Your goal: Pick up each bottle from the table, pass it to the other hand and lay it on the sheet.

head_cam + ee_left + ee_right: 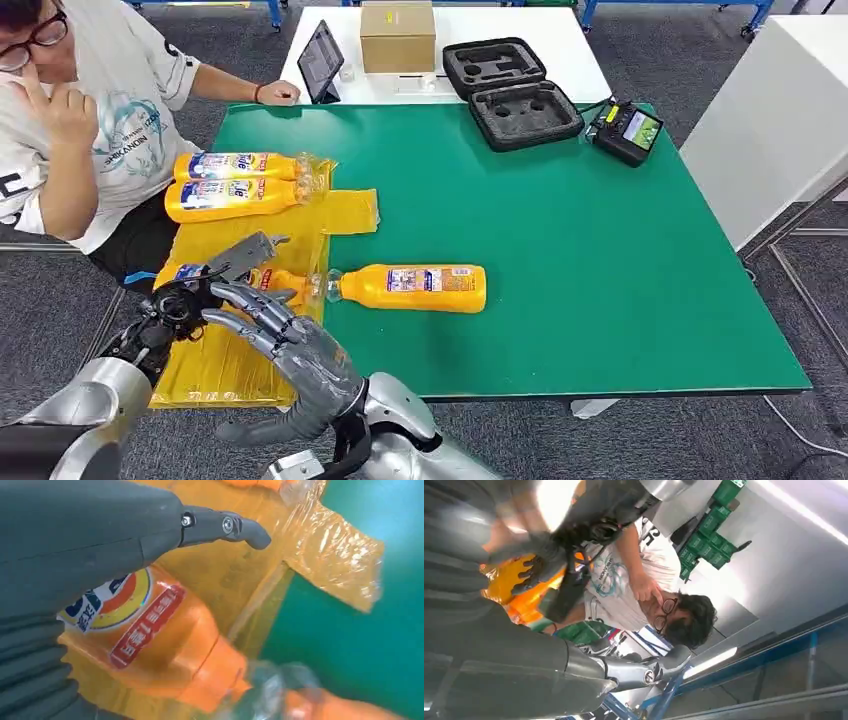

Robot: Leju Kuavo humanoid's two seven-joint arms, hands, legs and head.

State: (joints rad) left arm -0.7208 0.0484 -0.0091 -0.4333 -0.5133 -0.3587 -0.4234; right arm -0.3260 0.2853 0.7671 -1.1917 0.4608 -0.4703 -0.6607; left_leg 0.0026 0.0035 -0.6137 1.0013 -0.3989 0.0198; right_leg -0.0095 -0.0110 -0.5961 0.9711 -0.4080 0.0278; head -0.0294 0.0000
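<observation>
An orange bottle [286, 281] lies on the yellow sheet [215, 365] at the table's near left. My left hand [195, 295] is open above its label end, thumb stretched over it. In the left wrist view the bottle [150, 640] rests under my left hand [75, 545]. The right wrist view has dark fingers [531, 572] above the bottle [506, 577]. My right hand [295, 345] hovers just in front with fingers spread, holding nothing. Another orange bottle [420, 287] lies on the green table, cap towards the sheet. Two more bottles [235, 166] [230, 197] lie side by side at the sheet's far end.
A person [90, 120] sits close at the table's left side, one hand on the far white table [570, 60]. That table holds a tablet [320, 60] and a cardboard box [397, 35]. An open black case [510, 90] and a controller [628, 130] sit at the back.
</observation>
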